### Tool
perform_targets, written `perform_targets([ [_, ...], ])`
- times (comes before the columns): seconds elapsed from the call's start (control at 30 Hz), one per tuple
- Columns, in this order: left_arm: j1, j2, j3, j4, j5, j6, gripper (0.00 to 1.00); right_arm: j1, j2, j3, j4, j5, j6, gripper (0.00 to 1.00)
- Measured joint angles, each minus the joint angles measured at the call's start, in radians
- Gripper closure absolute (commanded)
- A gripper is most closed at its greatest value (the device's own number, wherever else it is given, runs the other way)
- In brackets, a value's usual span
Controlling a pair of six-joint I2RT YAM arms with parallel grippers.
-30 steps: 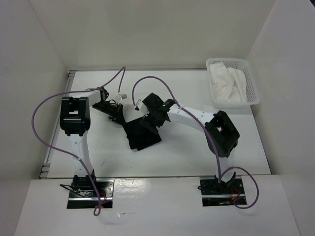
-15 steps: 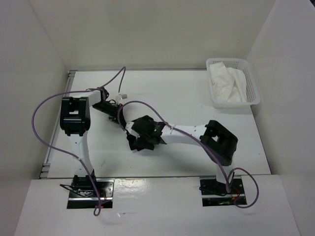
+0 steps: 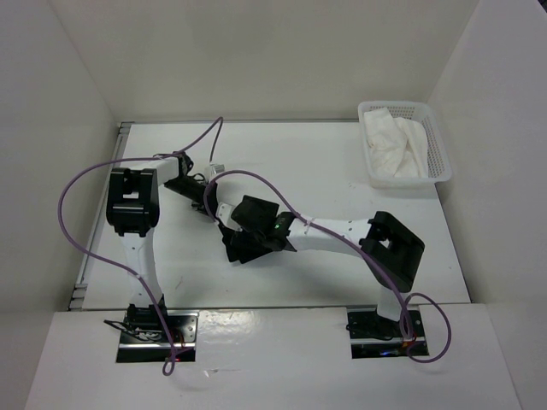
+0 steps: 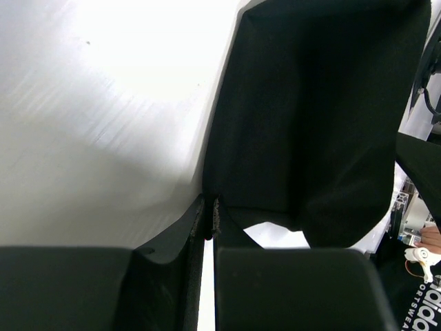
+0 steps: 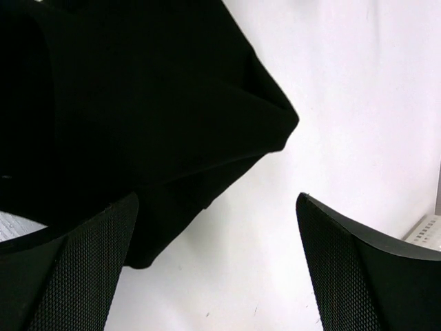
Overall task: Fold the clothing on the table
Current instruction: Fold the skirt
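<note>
Open right jaws hang over the black clothing while the left jaws pinch its edge.

The clothing (image 3: 242,248) lies in a bunch on the table (image 3: 342,162), a little left of the middle. The left gripper (image 4: 210,219) is at the far left side of the bunch, its jaws pressed together on a thin edge of the cloth. The right gripper (image 5: 217,200) reaches in from the right and hangs just over the bunch, with its jaws spread wide and nothing in them. In the right wrist view, a folded corner of the cloth pokes out between the two fingers, and most of the cloth lies toward the left finger. The bunch seems to run from far left to near right. I think the right arm is the one free to grab next, and that corner is the part closest to its jaws.
</note>
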Motion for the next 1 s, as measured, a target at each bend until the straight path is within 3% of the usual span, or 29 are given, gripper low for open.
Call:
perform_targets([
  [1.0,-0.006,0.000,0.000,0.000,-0.002,0.000,0.93,0.020,0.048,0.018,-0.026,-0.086,-0.003,0.01],
])
